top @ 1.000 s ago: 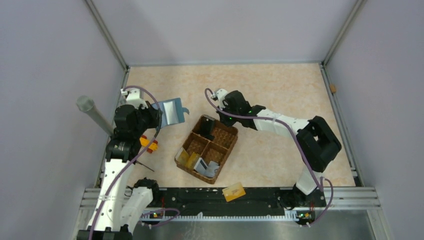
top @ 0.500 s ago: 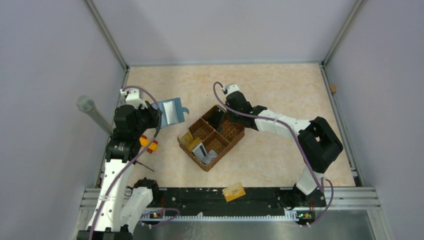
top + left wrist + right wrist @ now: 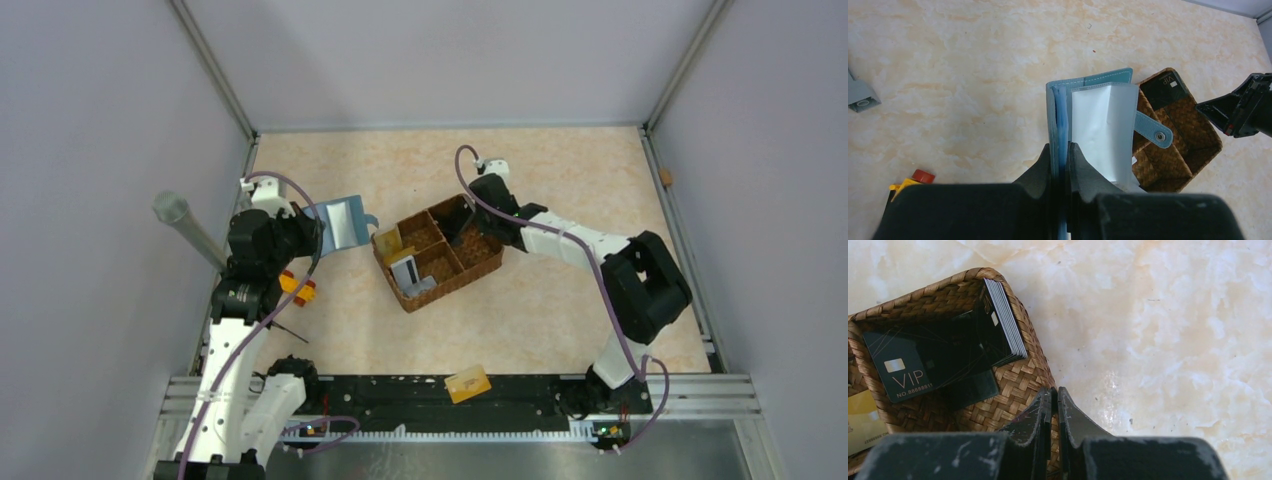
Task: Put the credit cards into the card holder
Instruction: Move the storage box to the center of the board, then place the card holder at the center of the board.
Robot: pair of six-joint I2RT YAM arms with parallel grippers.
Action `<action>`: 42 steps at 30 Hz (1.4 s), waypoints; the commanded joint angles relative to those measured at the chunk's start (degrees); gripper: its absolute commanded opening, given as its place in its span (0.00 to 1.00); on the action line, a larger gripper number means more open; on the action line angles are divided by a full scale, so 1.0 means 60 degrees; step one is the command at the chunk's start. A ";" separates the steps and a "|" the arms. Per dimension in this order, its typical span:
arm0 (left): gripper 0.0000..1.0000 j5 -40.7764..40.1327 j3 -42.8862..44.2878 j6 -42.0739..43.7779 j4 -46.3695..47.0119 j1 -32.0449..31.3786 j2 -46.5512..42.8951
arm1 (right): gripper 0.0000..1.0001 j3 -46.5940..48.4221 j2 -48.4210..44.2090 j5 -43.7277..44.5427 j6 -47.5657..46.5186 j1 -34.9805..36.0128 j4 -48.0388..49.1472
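My left gripper (image 3: 1060,150) is shut on the spine of the teal card holder (image 3: 1088,115), which hangs open above the table's left side (image 3: 340,222), its stud tab sticking out. The wicker basket (image 3: 455,287) holds the credit cards: a gold one (image 3: 391,243), a white-grey one (image 3: 406,270) and a stack of black VIP ones (image 3: 938,360). My right gripper (image 3: 1054,392) is shut on the basket's right wall. Another gold card (image 3: 467,383) lies on the front rail.
A yellow-and-red toy block (image 3: 297,288) sits under the left arm. A grey block (image 3: 860,95) lies on the table to the left. A grey post (image 3: 185,225) leans at the left wall. Enclosure walls ring the table.
My right gripper has dragged the basket right and away, turning it clockwise. The left gripper and card holder have not moved.
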 commanded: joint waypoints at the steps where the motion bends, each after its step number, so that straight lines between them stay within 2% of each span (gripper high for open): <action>1: 0.00 0.0105 0.0017 -0.0060 0.0473 0.0061 -0.0151 | 0.00 -0.0335 -0.0106 0.0672 0.0538 -0.0399 -0.0957; 6: 0.00 0.0112 0.0014 -0.0061 0.0475 0.0060 -0.0109 | 0.00 -0.0116 -0.0315 0.0010 0.0254 -0.0449 -0.0965; 8: 0.00 0.0134 0.0019 -0.0061 0.0475 0.0060 -0.0114 | 0.06 0.0322 -0.0315 -0.0397 -0.0024 -0.0448 -0.1273; 13: 0.00 0.0246 -0.0015 -0.0129 0.0490 0.0062 -0.0117 | 0.31 0.1637 -0.0245 -0.0991 -0.0529 -0.0456 -0.2150; 19: 0.00 0.0438 -0.0181 -0.0605 0.0552 0.0062 -0.0164 | 0.57 0.2533 0.0143 -0.1911 -0.1060 -0.0449 -0.2355; 23: 0.00 0.1089 -0.0356 -0.0948 0.0434 0.0053 -0.0117 | 0.69 0.3170 0.0835 -0.1961 -0.1370 -0.0449 -0.2425; 29: 0.00 0.1704 -0.1315 -0.2016 0.0083 0.0047 -0.0623 | 0.73 0.3943 0.1866 -0.1867 -0.1709 -0.0445 -0.2374; 36: 0.00 0.2418 -0.2431 -0.3200 -0.0636 -0.0067 -0.1282 | 0.73 0.4518 0.2781 -0.0877 -0.1933 -0.0459 -0.2486; 42: 0.00 0.2405 -0.2952 -0.3472 -0.1762 -0.0227 -0.1907 | 0.71 0.4480 0.2966 -0.0422 -0.1969 -0.0464 -0.2511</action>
